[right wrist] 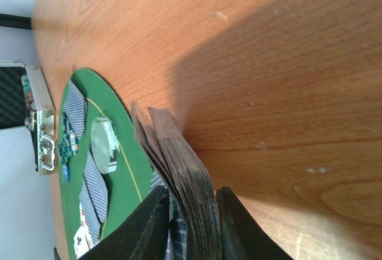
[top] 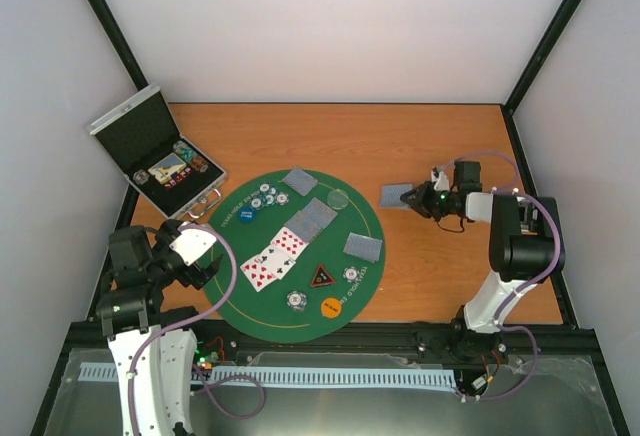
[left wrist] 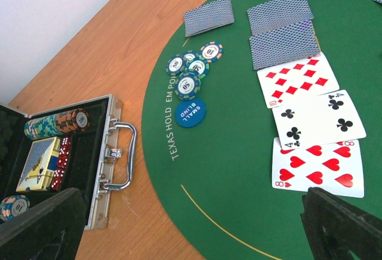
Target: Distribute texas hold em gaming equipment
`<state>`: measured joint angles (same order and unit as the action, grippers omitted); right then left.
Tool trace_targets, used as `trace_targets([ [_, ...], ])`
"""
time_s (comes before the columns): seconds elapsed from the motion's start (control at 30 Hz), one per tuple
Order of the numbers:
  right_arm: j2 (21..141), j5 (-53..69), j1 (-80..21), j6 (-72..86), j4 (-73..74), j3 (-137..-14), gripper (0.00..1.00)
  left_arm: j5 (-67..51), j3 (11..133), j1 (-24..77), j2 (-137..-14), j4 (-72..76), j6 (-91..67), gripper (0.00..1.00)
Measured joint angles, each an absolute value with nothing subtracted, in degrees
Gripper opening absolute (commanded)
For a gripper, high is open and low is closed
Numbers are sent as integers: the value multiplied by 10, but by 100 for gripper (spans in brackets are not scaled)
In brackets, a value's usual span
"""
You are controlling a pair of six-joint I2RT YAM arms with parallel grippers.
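Note:
My right gripper (top: pixel 418 199) is opening to release a deck of grey-blue-backed cards (top: pixel 396 195), seen edge-on in the right wrist view (right wrist: pixel 185 182), just over the bare wood right of the green mat (top: pixel 240 276). On the mat lie face-down card pairs (top: pixel 312 218), three face-up cards (left wrist: pixel 310 129), a group of white-patterned chips (left wrist: pixel 190 69), a blue disc (left wrist: pixel 191 112), a clear disc (top: pixel 339 197), a black triangle marker (top: pixel 322 277) and an orange disc (top: pixel 331 307). My left gripper (left wrist: pixel 197 230) is open and empty above the mat's near left edge.
The silver case (top: pixel 150 151) stands open at the far left, holding chip rolls (left wrist: pixel 57 124), red dice and a card box. Its handle (left wrist: pixel 122 155) faces the mat. Black frame posts and white walls ring the table.

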<state>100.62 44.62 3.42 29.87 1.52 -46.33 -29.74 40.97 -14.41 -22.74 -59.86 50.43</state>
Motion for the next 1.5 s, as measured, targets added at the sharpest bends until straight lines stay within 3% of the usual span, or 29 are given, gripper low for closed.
trace_targets([
  [0.47,984,377,36,298,6,-422,52,-298,410,-144,-227,-599,505,100],
  [0.57,965,359,36,301,6,-411,66,-298,410,-144,-227,-598,505,100],
  [0.67,941,334,36,305,8,-402,98,-298,410,-144,-227,-598,505,100],
  [0.7,929,321,36,306,11,-399,100,-298,410,-144,-227,-598,505,100],
  [0.87,830,224,36,309,45,-378,100,-298,410,-144,-227,-598,504,100],
  [1.0,685,117,36,305,61,-370,100,-296,410,-144,-228,-595,499,100],
  [1.2,494,-30,36,267,-43,-319,100,-280,408,-145,-271,-533,420,100],
  [1.4,491,-102,36,176,-179,-237,100,-241,490,-145,-498,-455,287,100],
  [1.5,521,-105,36,140,-254,-187,100,-214,500,-147,-561,-345,204,100],
])
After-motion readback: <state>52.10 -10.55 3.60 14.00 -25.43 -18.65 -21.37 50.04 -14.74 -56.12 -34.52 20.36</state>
